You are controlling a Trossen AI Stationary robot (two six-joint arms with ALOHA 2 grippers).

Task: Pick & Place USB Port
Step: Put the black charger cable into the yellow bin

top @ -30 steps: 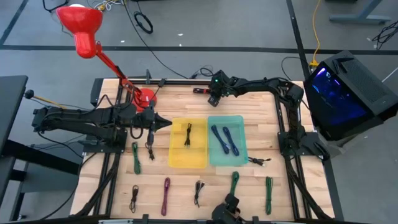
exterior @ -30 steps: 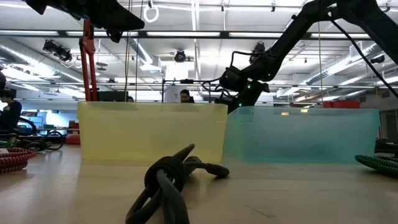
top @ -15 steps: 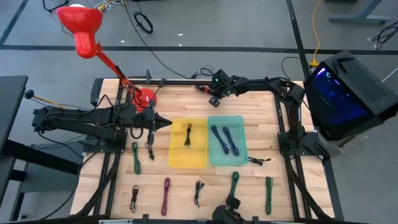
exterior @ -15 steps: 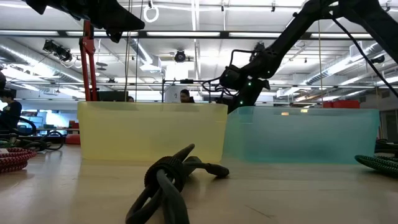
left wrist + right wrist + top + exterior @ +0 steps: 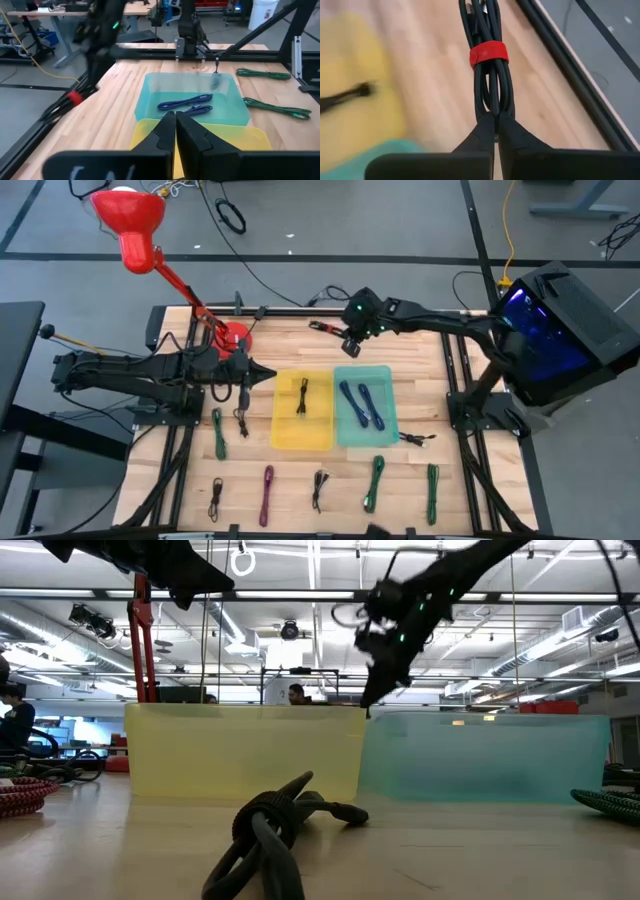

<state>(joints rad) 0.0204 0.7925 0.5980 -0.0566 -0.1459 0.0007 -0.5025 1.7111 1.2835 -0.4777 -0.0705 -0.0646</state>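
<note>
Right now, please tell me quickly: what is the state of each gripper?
Left gripper: closed, holding nothing.
Right gripper: closed on the black cable bundle with the red band.

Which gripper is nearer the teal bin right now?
Right. The right gripper, shut on a black cable, hangs just past the teal bin's far edge. The left gripper waits beyond the yellow bin, on its far side from the teal one.
</note>
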